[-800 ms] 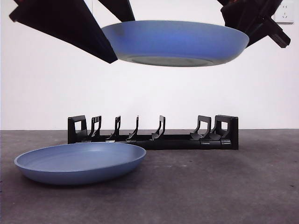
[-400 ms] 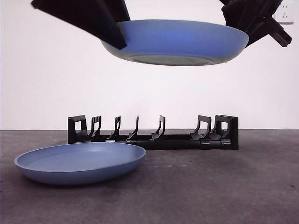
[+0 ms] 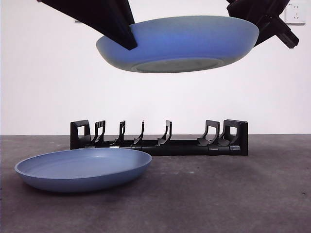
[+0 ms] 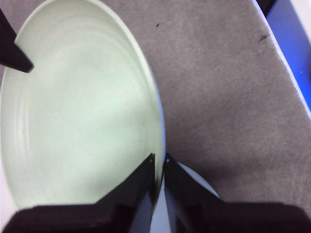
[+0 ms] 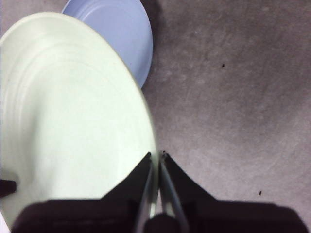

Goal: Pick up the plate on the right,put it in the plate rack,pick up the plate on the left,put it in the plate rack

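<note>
A blue plate [image 3: 180,41] hangs high above the table, held at both ends. My left gripper [image 3: 127,41] is shut on its left rim, and my right gripper [image 3: 253,30] is shut on its right rim. In both wrist views this plate [image 4: 77,111] [image 5: 68,111] looks pale green, with the rim pinched between the left gripper's [image 4: 159,162] and the right gripper's [image 5: 156,159] jaws. A second blue plate [image 3: 82,170] [image 5: 116,34] lies flat on the table at the front left. The black plate rack [image 3: 160,143] stands behind it, under the held plate, with nothing between its prongs.
The table top [image 3: 233,194] is dark grey and rough. A white wall with an outlet [image 3: 295,12] stands behind the rack. In the left wrist view a blue surface [image 4: 291,39] shows beyond the table's edge.
My left gripper has moved in from the left and shut on the held plate's left rim. The plate has shifted a little left and its left side has dipped.
</note>
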